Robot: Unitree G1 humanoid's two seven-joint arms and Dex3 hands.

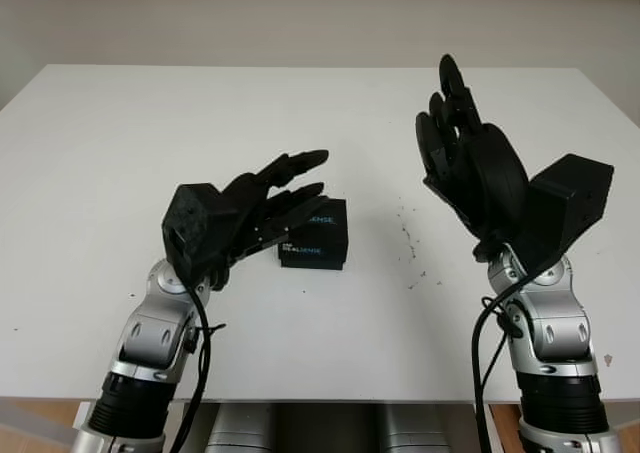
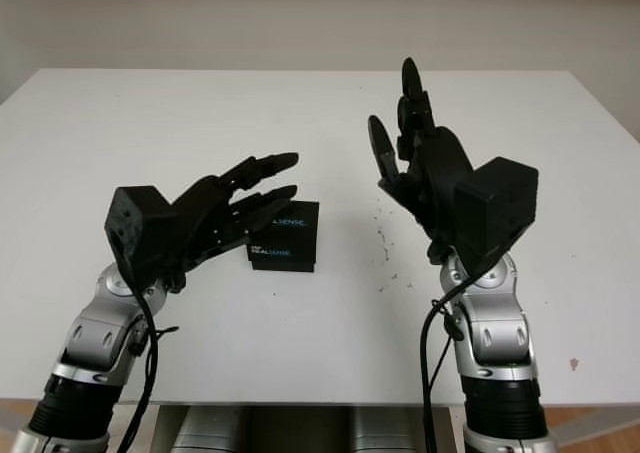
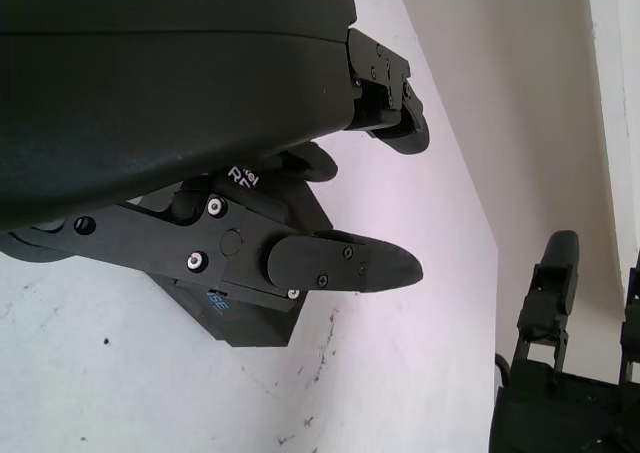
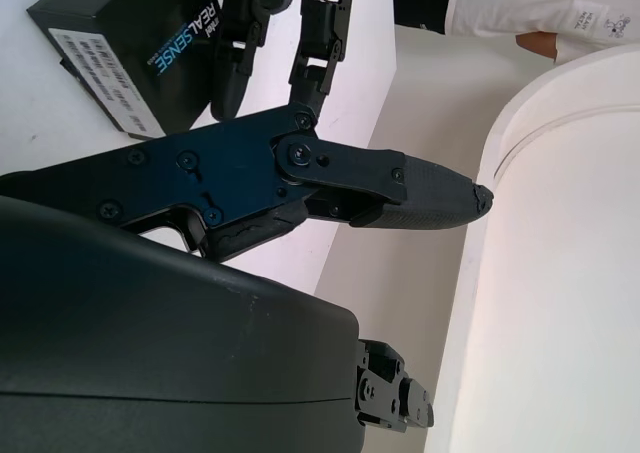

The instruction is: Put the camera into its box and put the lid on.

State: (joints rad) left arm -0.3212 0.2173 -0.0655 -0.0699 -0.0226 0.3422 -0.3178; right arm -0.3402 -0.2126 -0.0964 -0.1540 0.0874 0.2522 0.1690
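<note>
A black camera box (image 1: 317, 236) with blue and white lettering lies closed on the white table (image 1: 320, 123), near the middle. My left hand (image 1: 285, 195) hovers just above the box's left part, open and holding nothing. The box (image 3: 240, 308) also appears beneath the left hand's fingers (image 3: 340, 263) in the left wrist view. My right hand (image 1: 455, 128) is raised over the table to the right of the box, open, palm turned toward the left. In the right wrist view the box (image 4: 120, 43) lies beyond the right hand's fingers (image 4: 400, 188).
Small dark specks (image 1: 410, 248) dot the table between the box and the right arm. The table's front edge (image 1: 330, 398) runs beneath both forearms.
</note>
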